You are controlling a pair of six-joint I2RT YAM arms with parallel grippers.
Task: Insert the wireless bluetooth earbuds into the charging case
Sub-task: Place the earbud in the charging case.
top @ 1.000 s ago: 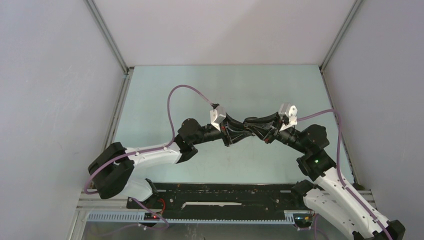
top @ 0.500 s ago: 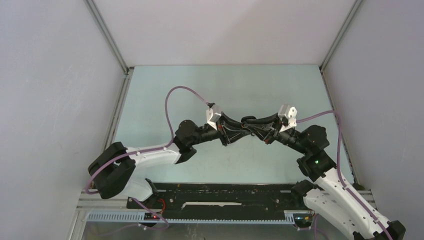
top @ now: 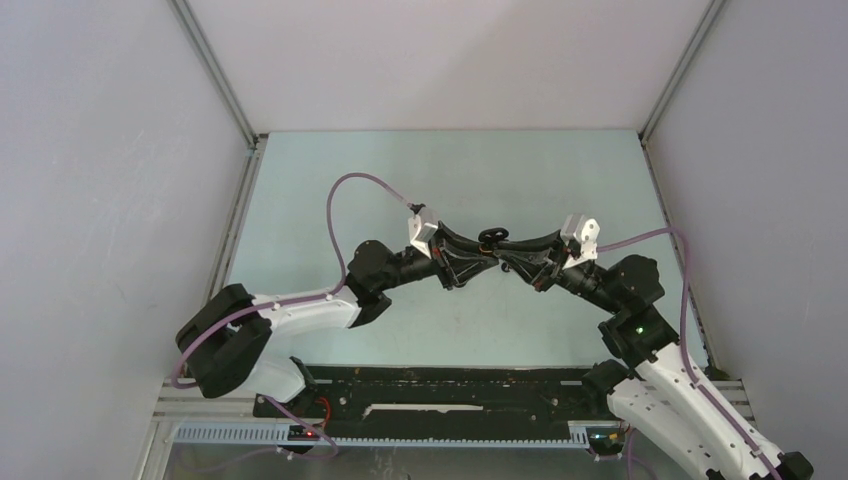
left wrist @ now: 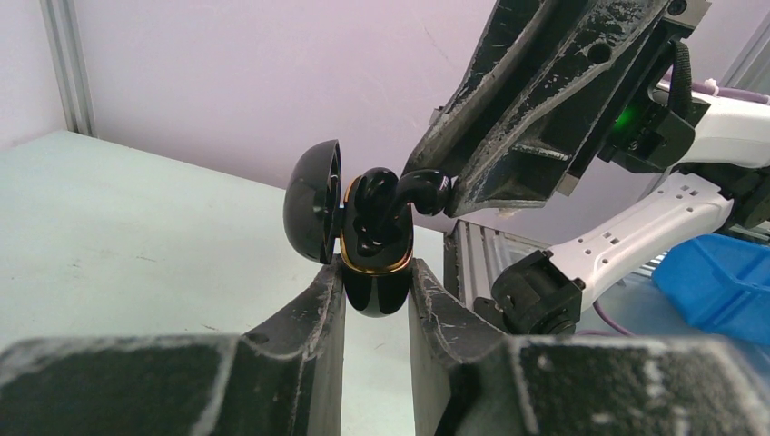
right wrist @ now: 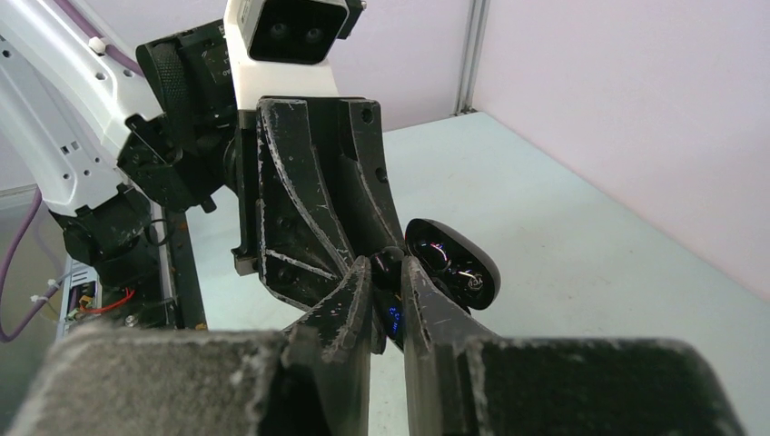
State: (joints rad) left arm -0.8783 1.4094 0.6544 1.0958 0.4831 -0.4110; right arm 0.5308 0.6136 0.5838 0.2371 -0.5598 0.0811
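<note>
I am clamping my left gripper [left wrist: 376, 277] tight around the lower body of the open charging case [left wrist: 370, 250], holding it upright. My right gripper [right wrist: 387, 271], jaws nearly closed, is pinching a black earbud [left wrist: 401, 185] that is sitting in the case's mouth, just beside its raised lid [left wrist: 315, 200].

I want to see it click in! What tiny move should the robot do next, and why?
Probably the right gripper nudges the earbud slightly deeper: it sits only partly in the open charging case, which the left gripper holds steady.
</note>
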